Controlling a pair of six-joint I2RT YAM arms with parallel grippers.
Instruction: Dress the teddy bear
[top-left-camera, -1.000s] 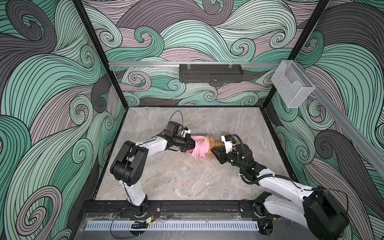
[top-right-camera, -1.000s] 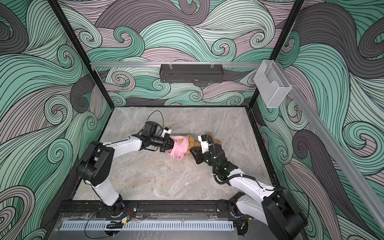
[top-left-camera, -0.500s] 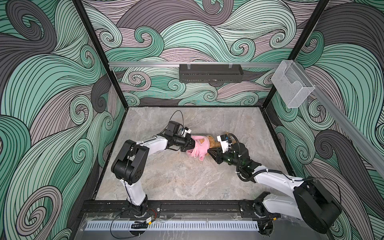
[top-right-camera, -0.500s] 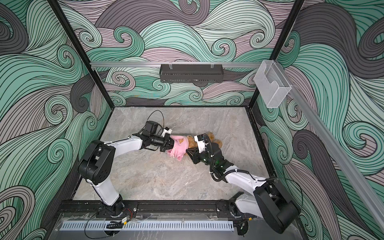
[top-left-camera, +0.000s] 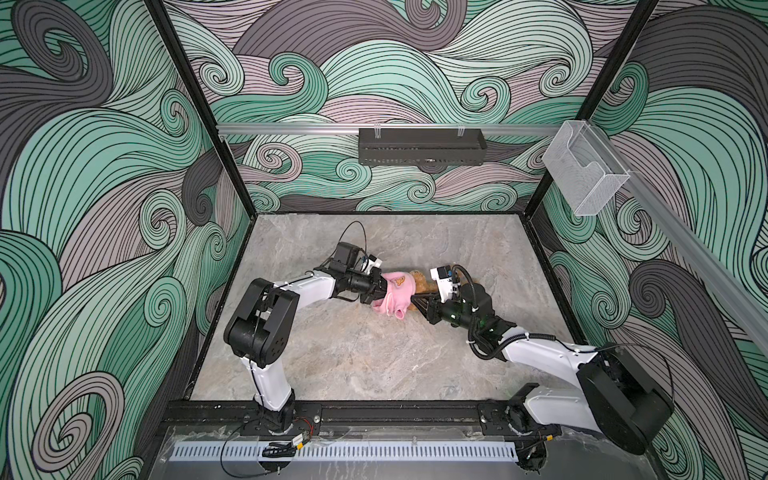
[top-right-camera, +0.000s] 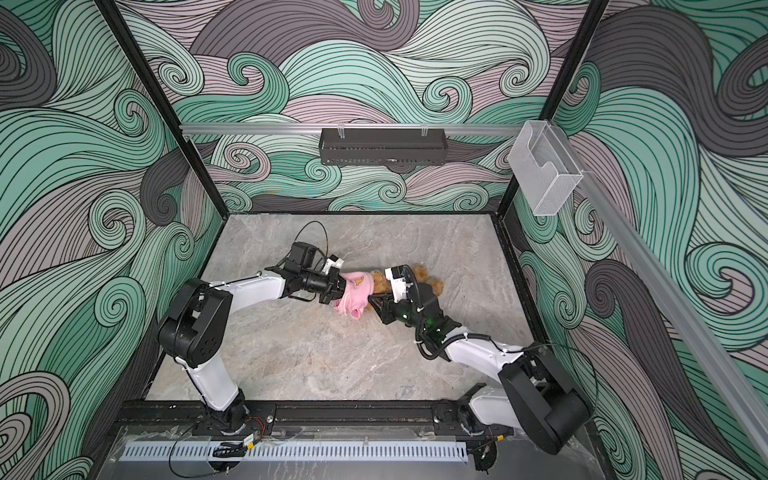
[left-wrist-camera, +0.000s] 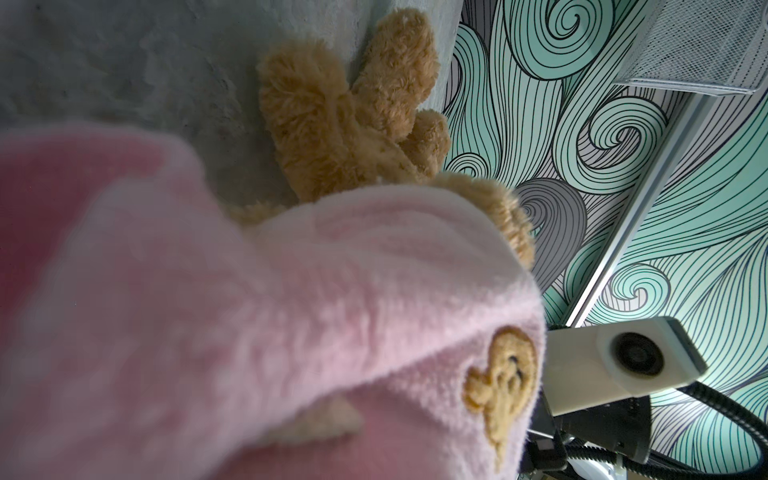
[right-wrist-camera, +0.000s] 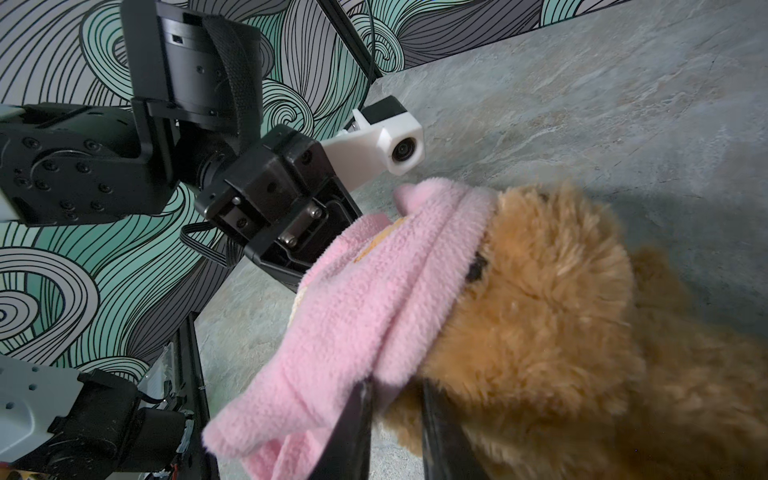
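Observation:
The golden-brown teddy bear (top-left-camera: 420, 283) (top-right-camera: 380, 281) lies on its side mid-table, with a pink fleece garment (top-left-camera: 395, 293) (top-right-camera: 355, 291) pulled over the top of its head. In the right wrist view the garment (right-wrist-camera: 374, 291) covers the bear (right-wrist-camera: 561, 311) down to its eye. My left gripper (top-left-camera: 380, 289) (top-right-camera: 338, 291) is shut on the garment's far end, its fingertips buried in the fleece. My right gripper (right-wrist-camera: 395, 419) (top-left-camera: 415, 301) is part open at the garment's hem against the bear's fur. The left wrist view shows the garment (left-wrist-camera: 291, 291) up close and the bear's legs (left-wrist-camera: 345, 124).
A white wire mesh bin (top-left-camera: 586, 174) hangs on the right wall and a black tray (top-left-camera: 422, 145) on the back wall. The grey marble table (top-left-camera: 353, 353) is walled on three sides. The two arms meet nose to nose at the bear.
My right gripper has moved left along the bear, toward the garment's hem, and its arm has folded lower. The left arm and the garment have stayed in place.

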